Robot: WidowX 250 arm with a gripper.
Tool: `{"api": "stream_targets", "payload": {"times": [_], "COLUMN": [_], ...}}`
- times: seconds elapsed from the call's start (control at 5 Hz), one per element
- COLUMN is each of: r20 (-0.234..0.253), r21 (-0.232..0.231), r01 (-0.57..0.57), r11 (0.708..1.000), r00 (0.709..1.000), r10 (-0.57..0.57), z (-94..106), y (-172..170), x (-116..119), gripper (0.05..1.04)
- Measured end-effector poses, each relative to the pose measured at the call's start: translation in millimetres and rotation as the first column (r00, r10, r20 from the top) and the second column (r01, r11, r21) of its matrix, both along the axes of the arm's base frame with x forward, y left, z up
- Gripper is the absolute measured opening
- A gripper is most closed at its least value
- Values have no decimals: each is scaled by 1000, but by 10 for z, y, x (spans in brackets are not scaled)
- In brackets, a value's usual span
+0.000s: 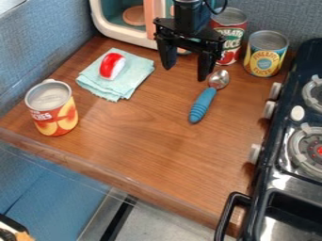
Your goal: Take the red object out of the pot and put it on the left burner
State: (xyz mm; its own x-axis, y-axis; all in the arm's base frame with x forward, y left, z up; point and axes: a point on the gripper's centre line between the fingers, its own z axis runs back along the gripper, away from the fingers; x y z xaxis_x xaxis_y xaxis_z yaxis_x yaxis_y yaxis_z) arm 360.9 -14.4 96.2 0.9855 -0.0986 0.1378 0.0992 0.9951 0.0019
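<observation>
The black gripper hangs open over the back middle of the wooden counter, its two fingers apart with nothing between them. A red and white object rests on a folded light-teal cloth, to the left of the gripper. At the right edge, the black stove has two round burners in view, an upper burner and a lower burner with a red centre. Both are cut off by the view's edge, so I cannot tell which is the left one.
A blue-handled spoon lies just in front of the gripper. A peach can stands at the left; a tomato can and a pineapple can stand behind, to the right. Stove knobs and a black handle edge the right side.
</observation>
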Motion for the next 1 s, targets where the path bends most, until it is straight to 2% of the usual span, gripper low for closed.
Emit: {"api": "stream_targets", "payload": {"times": [0.2, 0.4, 0.6, 1.0], "r20": [-43, -63, -63, -20], "r21": [2, 3, 6, 41], "r01": [-1, -107, -208, -211], "r11": [1000, 994, 978, 977], "r00": [999, 992, 976, 977], "r10": [2, 107, 208, 212], "z": [-144, -190, -212, -194], "y": [6, 417, 917, 1431], "x": [-13, 90, 200, 381], "gripper": [1001, 1001, 1001, 1001]}}
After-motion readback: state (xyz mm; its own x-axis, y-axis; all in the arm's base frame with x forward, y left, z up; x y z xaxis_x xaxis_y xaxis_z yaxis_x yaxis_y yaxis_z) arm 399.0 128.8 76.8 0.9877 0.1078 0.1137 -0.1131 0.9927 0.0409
